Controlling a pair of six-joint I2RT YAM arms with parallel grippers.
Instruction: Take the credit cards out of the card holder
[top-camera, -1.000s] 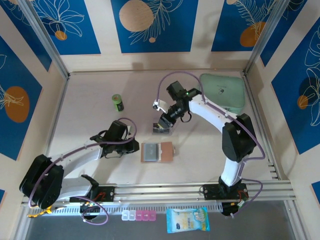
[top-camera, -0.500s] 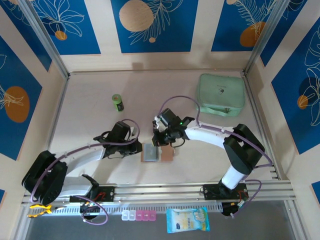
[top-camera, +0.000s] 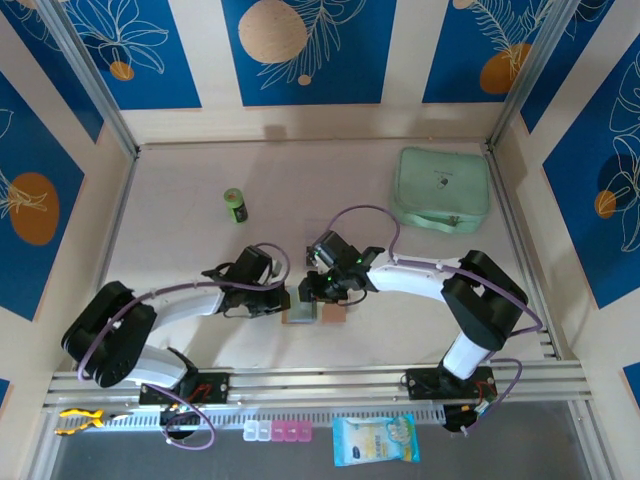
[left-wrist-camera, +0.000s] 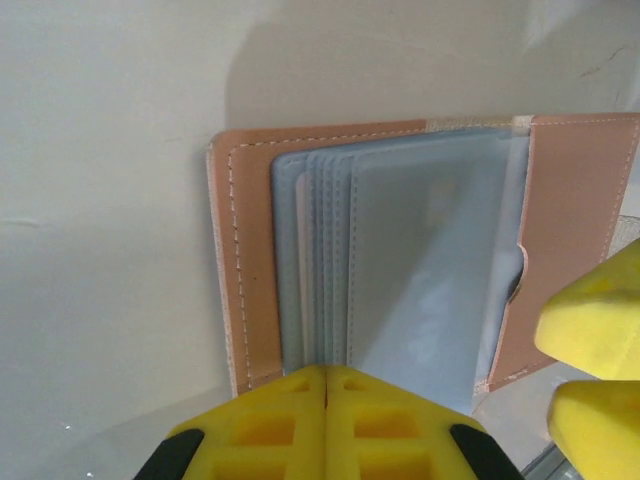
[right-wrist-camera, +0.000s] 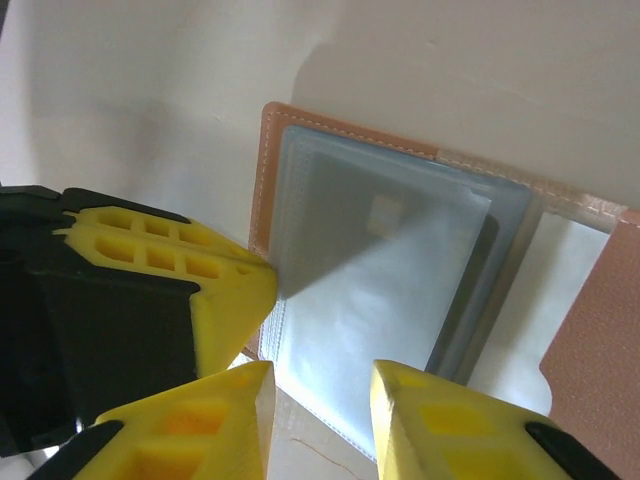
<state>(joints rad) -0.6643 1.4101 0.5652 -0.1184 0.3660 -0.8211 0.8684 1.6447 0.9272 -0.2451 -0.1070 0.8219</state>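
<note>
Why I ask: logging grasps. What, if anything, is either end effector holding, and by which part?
Nothing clearly. The left end effector is shut at the card holder's edge; the right end effector stands open over its clear pockets.

Open tan leather booklet card holder (top-camera: 336, 313) lies flat on the surface (top-camera: 180, 180), lower centre of the top view. Left arm's fingers (left-wrist-camera: 290, 425) sit at its left edge. Right arm's fingers (right-wrist-camera: 445, 420) stand over its upper edge, above the clear plastic pockets (left-wrist-camera: 420, 260). Mint-green zipped case (top-camera: 443, 188): upper right, well apart. Small green cylindrical can (top-camera: 235, 205): upper left. Blue plastic packet (top-camera: 374, 440): bottom edge, below the rail.
</note>
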